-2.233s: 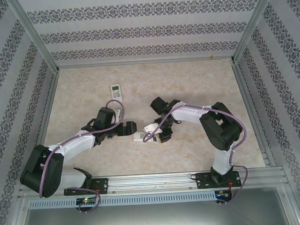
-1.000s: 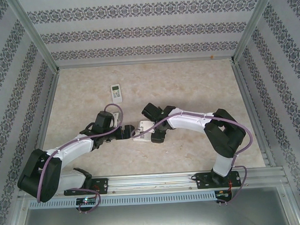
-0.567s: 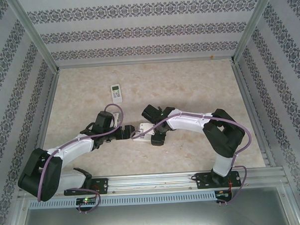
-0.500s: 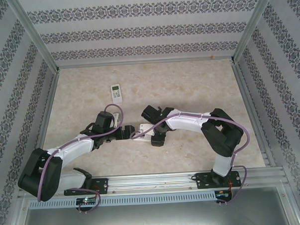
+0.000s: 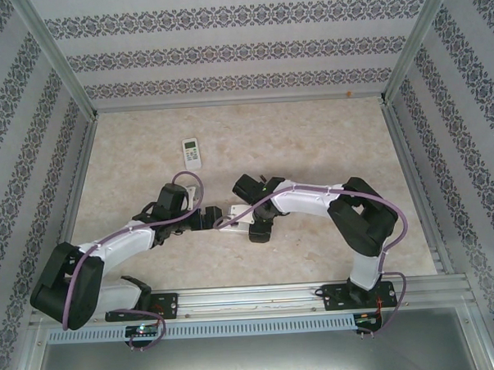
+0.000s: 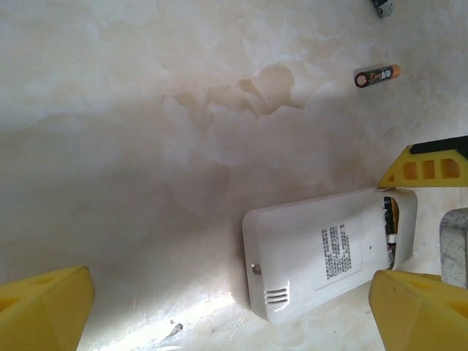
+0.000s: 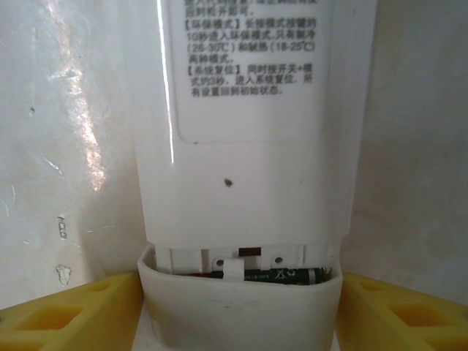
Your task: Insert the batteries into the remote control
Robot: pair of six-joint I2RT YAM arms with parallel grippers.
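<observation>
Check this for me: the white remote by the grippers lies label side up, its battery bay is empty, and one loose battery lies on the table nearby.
Wrong on one count: the bay is not empty. The right wrist view shows a dark battery lying inside the bay of the remote. The rest stands: label side up, with a loose battery on the table nearby.

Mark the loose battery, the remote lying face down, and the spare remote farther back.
loose battery (image 6: 376,75): left wrist view, middle of its body.
face-down remote (image 6: 307,256): left wrist view, bare back panel beside the label.
spare remote (image 5: 193,152): top external view, centre of its face.
</observation>
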